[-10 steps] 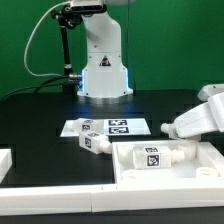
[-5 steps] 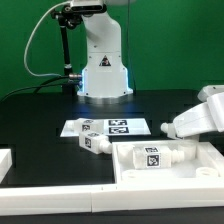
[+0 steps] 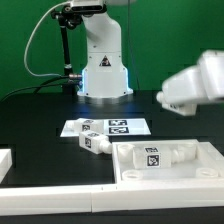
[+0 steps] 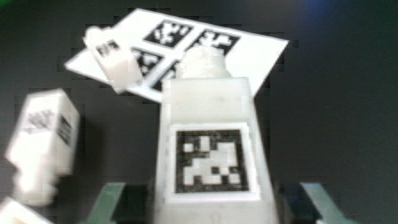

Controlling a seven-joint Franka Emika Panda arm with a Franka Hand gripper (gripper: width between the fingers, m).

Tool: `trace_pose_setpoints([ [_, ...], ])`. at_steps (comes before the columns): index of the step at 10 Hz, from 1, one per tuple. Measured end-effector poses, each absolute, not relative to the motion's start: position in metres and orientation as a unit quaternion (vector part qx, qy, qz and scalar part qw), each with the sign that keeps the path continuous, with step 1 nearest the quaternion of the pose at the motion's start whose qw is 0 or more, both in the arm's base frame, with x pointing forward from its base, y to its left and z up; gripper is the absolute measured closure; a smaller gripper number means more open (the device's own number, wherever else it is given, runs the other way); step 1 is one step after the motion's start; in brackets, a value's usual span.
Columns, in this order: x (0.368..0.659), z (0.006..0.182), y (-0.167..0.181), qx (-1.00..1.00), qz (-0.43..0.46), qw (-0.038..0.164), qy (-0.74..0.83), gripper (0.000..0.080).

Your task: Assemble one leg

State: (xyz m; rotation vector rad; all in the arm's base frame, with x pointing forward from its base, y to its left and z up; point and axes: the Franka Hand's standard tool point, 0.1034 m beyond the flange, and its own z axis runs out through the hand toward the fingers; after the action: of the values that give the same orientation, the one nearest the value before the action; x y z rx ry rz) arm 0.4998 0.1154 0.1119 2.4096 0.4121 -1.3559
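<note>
Leg (image 4: 214, 130) is clamped in the gripper (image 4: 217, 203), between its two grey fingers (image 4: 118, 203), well off the black counter (image 4: 338, 120). It is a chunky white block with flat sides. It narrows to a rounded stub at the end away from the gripper. A black-and-white square tag (image 4: 215, 158) covers its face near the fingers. Beyond its tip lies the marker board (image 4: 178, 45). A second leg (image 4: 43, 140) lies on the counter off to one side. In the exterior view the gripper is blurred, and lower down a third leg (image 3: 155, 158) rests in the panel (image 3: 200, 158).
</note>
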Motion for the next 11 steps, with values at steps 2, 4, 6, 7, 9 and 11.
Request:
trace_pose_setpoints([
  [2,0.540,0.118,0.100,0.895,-0.386,0.159,0.158,0.0514],
  [4,0.546,0.119,0.103,0.924,-0.312,0.145,0.170,0.0514],
  [6,0.548,0.121,0.105,0.943,-0.251,0.126,0.178,0.0514],
  [7,0.551,0.135,0.105,0.946,-0.272,0.081,0.157,0.0514],
  [9,0.603,0.156,0.103,0.971,-0.207,0.016,0.120,0.0514],
  [11,0.613,0.170,0.111,0.985,-0.136,0.014,0.103,0.0514],
])
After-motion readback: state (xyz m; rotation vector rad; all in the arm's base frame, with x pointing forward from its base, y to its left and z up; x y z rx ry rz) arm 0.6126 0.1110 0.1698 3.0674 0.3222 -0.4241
